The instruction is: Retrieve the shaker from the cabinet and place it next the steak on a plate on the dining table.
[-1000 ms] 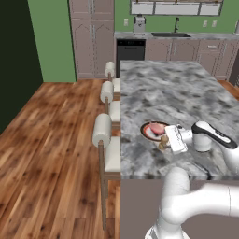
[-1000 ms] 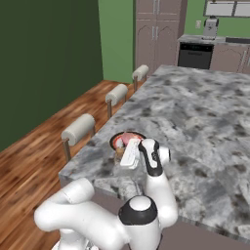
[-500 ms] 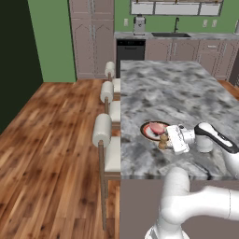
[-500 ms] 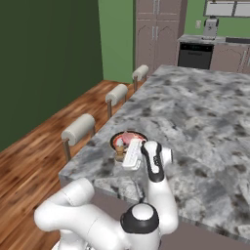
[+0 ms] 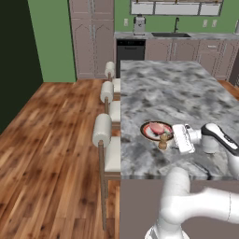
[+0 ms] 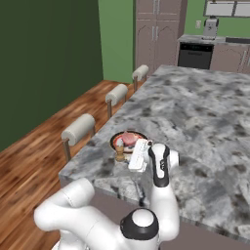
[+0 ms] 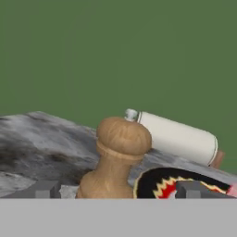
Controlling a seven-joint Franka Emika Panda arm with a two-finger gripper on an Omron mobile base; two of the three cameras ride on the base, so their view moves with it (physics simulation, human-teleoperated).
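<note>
**Shaker down by plate — back off clean**

Stool (image 5: 102, 130) at far left. Shaker (image 5: 163, 141) stands upright on table (image 5: 163, 84), touching plate (image 5: 146, 134) w/ steak (image 5: 157, 128). Gripper (image 5: 175, 139) jaws wide, holding nothing, tips either side of shaker. Best: pull hand straight back, no sideways swing, so knob isn't clipped.

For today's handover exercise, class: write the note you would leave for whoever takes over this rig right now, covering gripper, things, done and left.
Gripper: open, jaws either side of the shaker, not clamping it.
Shaker: upright on the dining table, right beside the plate.
Steak: on that plate.
Done: shaker set down next to the steak's plate.
Left: probably just back the hand away without tipping the shaker.
</note>
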